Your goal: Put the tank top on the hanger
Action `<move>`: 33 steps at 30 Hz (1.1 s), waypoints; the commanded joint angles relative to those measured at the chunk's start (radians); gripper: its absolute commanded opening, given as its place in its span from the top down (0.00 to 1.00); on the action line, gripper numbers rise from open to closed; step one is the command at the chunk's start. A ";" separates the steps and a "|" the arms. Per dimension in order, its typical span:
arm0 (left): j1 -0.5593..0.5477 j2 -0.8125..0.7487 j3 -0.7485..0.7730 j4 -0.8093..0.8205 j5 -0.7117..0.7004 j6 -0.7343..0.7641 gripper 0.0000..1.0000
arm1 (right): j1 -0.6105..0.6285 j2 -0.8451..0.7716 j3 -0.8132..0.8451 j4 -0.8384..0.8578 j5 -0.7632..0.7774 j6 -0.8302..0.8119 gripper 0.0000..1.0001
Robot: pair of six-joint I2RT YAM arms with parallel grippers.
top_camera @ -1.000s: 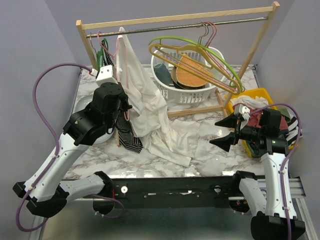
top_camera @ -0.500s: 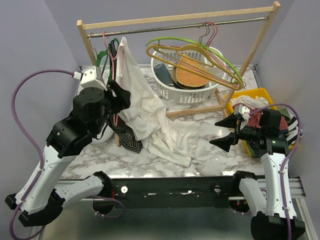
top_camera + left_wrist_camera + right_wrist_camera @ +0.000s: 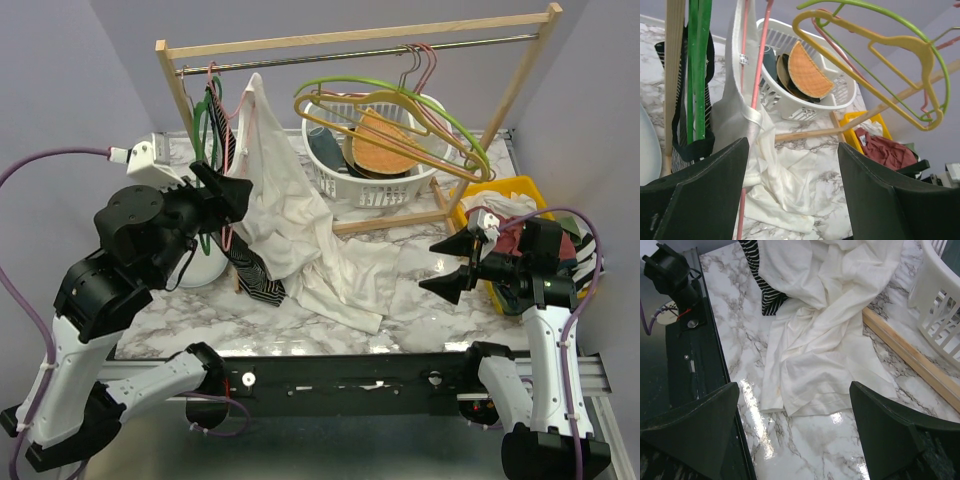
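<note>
Here's the tank top (image 3: 290, 215), up at 11 o'clock on the overhead view: its top end is draped around the pink hanger (image 3: 761, 57) hanging at the left end of the rail (image 3: 330, 55), and the rest spills down toward 6 o'clock in a heap on the marble table (image 3: 440, 325). That cloth looks thin, light and floppy. I'd expect it to sag and slide off the slick wire, so the narrow strap or the bunched knot at the wire looks like the place to pinch, not the loose body.

The left gripper (image 3: 792, 165) is spread wide and holds nothing. On its wrist camera the pink wire and the bunched fabric sit between the fingers, though I can't tell if they touch. Over at 3 o'clock the right gripper (image 3: 432, 266) also gapes fully, empty, and hovers well apart from the hem
</note>
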 commanded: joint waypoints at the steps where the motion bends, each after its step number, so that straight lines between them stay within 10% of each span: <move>1: 0.006 -0.048 0.041 -0.027 0.115 0.083 0.19 | -0.012 -0.006 0.001 -0.029 0.005 -0.023 0.00; 12: 0.004 -0.184 -0.057 0.093 0.555 0.286 0.11 | -0.099 -0.078 0.049 -0.009 0.099 0.041 0.00; 25: 0.006 -0.203 -0.249 0.274 0.765 0.327 0.01 | -0.111 -0.323 0.253 0.029 1.119 0.391 0.00; 33: 0.004 -0.200 -0.255 0.273 0.796 0.327 0.01 | -0.165 -0.271 0.460 -0.017 1.337 0.455 0.00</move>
